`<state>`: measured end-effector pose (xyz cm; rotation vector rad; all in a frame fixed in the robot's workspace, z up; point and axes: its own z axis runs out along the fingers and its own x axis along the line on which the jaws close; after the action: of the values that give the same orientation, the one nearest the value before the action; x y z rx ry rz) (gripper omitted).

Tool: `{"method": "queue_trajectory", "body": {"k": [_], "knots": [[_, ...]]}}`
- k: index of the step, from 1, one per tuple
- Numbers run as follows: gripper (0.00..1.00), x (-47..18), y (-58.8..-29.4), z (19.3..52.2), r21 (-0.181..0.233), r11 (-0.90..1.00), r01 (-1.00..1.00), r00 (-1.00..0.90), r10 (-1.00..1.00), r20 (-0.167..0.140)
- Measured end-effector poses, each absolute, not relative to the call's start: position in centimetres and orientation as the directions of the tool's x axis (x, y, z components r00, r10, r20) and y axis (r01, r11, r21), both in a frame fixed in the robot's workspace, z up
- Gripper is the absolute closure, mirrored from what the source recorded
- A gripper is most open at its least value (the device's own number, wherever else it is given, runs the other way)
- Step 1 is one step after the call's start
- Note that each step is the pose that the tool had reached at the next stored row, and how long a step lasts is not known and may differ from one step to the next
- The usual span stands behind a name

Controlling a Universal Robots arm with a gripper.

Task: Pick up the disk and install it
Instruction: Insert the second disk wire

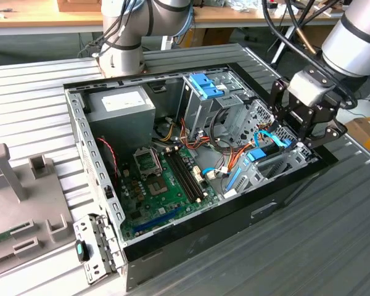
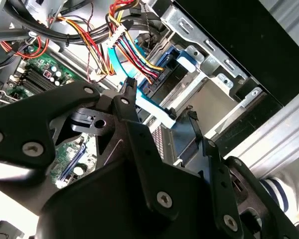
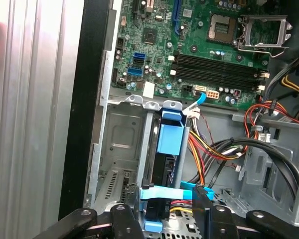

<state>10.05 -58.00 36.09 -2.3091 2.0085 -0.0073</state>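
Over at the exterior view's right, the black two-fingered gripper hangs at the edge of the open black-and-grey metal computer case, right above the drive bay. The disk, a dark flat drive in bright blue plastic carrier rails, stands on edge inside the grey metal drive cage; in the first wrist view its blue front tab faces up and a flat light-blue data cable crosses just in front of the fingertips. In the second wrist view the black fingers stand apart, one on each side of the blue rail. Whether the pads actually press on the carrier I cannot tell; the jaws look part-way open around it.

Beside the disk a bundle of red, yellow and orange wires runs toward the green motherboard, which lies flat on the case floor with its empty silver processor socket and black memory slots. A grey power-supply box with a white label sits in the far corner, and a second blue bracket tops the upright cage beside it. The case rests on a ribbed aluminium table.
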Motion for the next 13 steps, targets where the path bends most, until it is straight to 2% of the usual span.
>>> {"method": "queue_trajectory", "body": {"k": [4, 7, 10, 11, 13], "knots": [[0.45, 10.1, -58.7, 36.7, -0.064, -0.137, -0.989, 0.14, -0.989, -0.049], [0.45, 10.1, -59.2, 36.0, -0.064, -0.137, -0.988, 0.14, -0.989, -0.046], [0.45, 10.1, -59.2, 35.9, -0.057, -0.138, -0.989, 0.138, -0.99, 0.001], [0.45, 10.1, -59.2, 35.9, -0.053, -0.139, -0.989, 0.137, -0.99, 0.031], [0.45, 10.1, -59.2, 35.9, -0.052, -0.139, -0.989, 0.137, -0.99, 0.041]]}}
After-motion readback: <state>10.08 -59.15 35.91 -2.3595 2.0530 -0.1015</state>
